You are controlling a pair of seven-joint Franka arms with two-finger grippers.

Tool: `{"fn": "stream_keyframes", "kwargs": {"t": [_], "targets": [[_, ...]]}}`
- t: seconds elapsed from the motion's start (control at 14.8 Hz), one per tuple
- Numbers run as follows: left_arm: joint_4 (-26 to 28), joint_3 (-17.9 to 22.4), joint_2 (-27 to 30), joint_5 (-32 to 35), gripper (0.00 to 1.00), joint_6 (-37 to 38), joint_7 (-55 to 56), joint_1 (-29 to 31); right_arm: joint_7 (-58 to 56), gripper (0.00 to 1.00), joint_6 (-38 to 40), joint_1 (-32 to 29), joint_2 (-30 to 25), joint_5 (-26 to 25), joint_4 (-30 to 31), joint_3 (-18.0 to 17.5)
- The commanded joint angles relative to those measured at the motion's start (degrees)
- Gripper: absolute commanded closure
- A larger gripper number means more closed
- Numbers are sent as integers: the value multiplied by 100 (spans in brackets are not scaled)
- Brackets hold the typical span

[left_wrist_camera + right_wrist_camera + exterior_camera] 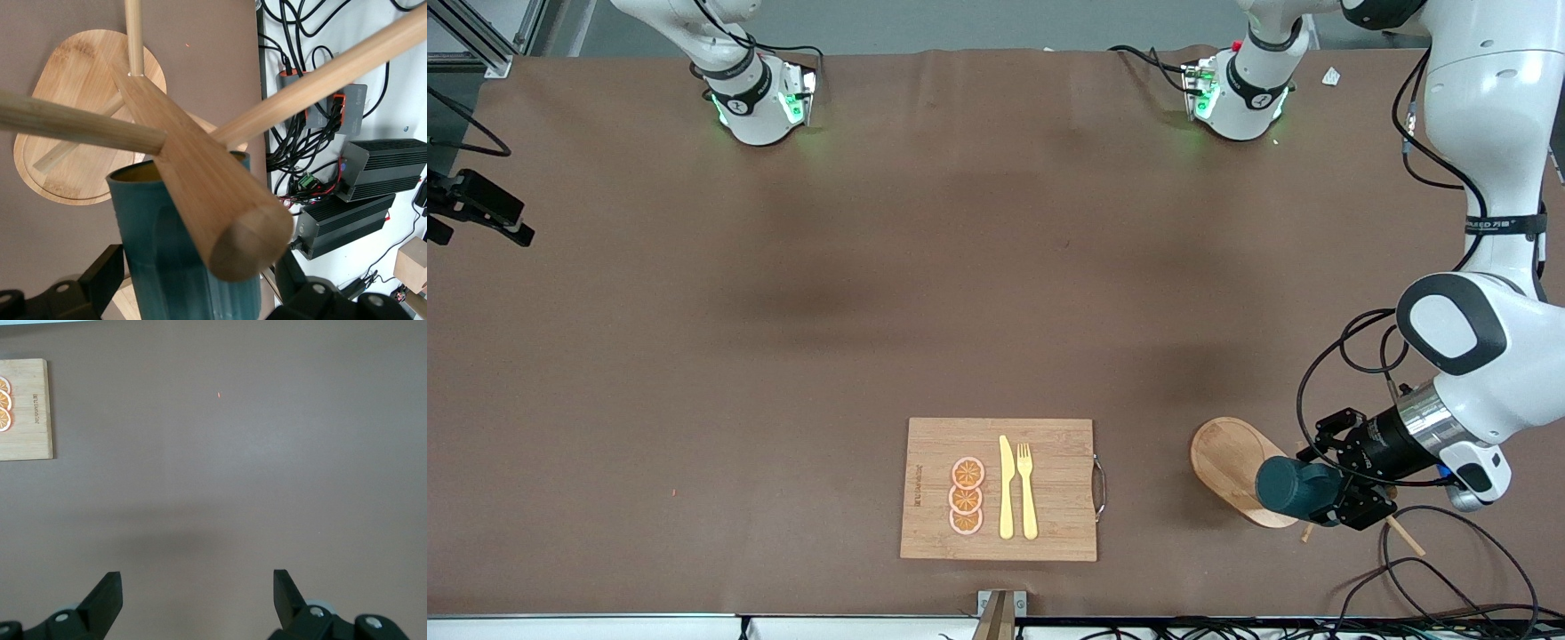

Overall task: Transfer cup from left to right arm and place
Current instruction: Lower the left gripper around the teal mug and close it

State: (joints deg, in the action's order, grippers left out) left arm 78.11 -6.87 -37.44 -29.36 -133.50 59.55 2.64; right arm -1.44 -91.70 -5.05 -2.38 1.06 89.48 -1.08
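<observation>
The dark teal cup (1296,487) hangs on a wooden mug stand with an oval base (1227,458), near the table's front edge at the left arm's end. In the left wrist view the cup (157,247) shows its mustard inside behind the stand's thick post (200,187) and pegs (73,123). My left gripper (1327,491) straddles the cup, open, with one finger (107,270) close against its side and a small gap at the other. My right gripper (197,583) is open with nothing between its fingers, over bare table at the right arm's end.
A wooden cutting board (1049,444) lies near the front edge mid-table, with orange slices (967,496), a yellow knife (1006,489) and a fork (1027,489) on it. Cables and black power boxes (373,173) sit just off the table by the stand.
</observation>
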Motion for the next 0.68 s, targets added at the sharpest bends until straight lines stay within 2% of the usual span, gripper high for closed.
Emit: {"fn": "stream_keyframes", "kwargs": {"t": [0.0, 0.14, 0.27, 0.61], "targets": [[-174, 11, -115, -105, 5, 105, 48, -18, -58, 0, 3, -40, -61, -44, 52, -32], [-174, 11, -115, -105, 9, 105, 48, -18, -58, 0, 3, -49, -61, -44, 52, -32], [-174, 11, -123, -114, 18, 105, 48, -18, -58, 0, 3, -49, -61, -44, 52, -32], [-174, 11, -62, -140, 23, 131, 48, -1, -58, 0, 3, -48, -61, -44, 61, -32]]}}
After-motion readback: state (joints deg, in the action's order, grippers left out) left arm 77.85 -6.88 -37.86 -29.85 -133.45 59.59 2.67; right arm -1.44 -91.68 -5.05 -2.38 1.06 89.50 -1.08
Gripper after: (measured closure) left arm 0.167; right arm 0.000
